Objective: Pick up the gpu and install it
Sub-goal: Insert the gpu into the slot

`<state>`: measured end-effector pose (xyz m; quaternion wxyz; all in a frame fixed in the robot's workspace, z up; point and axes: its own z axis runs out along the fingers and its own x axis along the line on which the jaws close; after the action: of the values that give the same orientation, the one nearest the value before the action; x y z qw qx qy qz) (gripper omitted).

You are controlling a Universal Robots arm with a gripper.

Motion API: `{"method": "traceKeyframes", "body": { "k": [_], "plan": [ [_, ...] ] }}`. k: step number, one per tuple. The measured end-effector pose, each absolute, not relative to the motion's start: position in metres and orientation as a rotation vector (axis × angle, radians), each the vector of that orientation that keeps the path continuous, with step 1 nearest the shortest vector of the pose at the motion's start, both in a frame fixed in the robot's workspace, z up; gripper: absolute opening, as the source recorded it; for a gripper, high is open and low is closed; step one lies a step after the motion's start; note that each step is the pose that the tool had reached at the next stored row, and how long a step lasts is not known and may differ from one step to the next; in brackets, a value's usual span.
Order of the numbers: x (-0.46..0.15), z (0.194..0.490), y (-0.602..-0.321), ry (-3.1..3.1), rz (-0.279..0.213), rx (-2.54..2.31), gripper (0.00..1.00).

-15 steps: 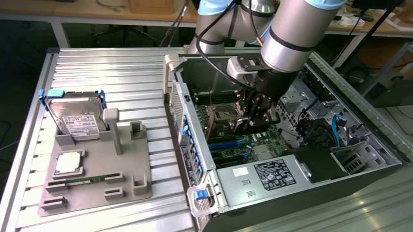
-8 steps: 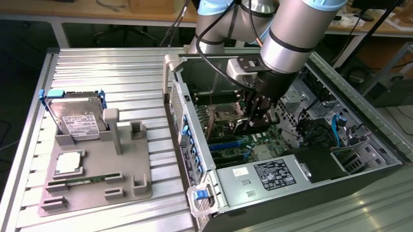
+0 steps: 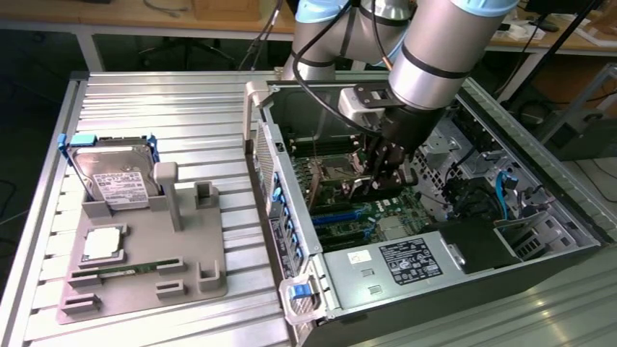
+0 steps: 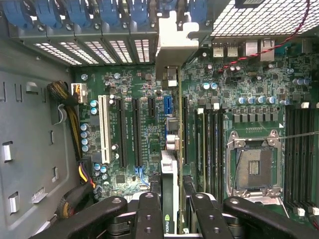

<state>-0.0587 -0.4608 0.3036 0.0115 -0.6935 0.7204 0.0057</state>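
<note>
My gripper [image 3: 383, 168] reaches down into the open computer case [image 3: 289, 217], over the motherboard [image 3: 357, 217]. It is shut on the gpu [image 3: 362, 189], a dark thin card held on edge below the fingers. In the wrist view the gpu [image 4: 171, 169] runs edge-on between the two black fingers [image 4: 149, 214], lined up with a long black expansion slot [image 4: 185, 129] on the green board. Its silvery bracket [image 4: 172, 47] stands against the rear slot openings. My gripper [image 4: 175, 219] clamps the card's near end. Whether the card sits down in the slot I cannot tell.
On the exterior view's left, a grey fixture [image 3: 144, 246] carries a silver hard drive [image 3: 115, 177] and a narrow green memory stick [image 3: 130, 270]. Inside the case are the power supply [image 3: 410, 260], the CPU socket [image 4: 251, 167], blue slot latches [image 4: 75, 15] and cable bundles [image 4: 70, 99].
</note>
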Motion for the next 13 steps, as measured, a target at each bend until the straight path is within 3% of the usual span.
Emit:
{"method": "traceKeyframes", "body": {
  "k": [13],
  "plan": [
    [-0.065, 0.29, -0.461, 2.247, 0.018, -2.163, 0.27]
  ]
}}
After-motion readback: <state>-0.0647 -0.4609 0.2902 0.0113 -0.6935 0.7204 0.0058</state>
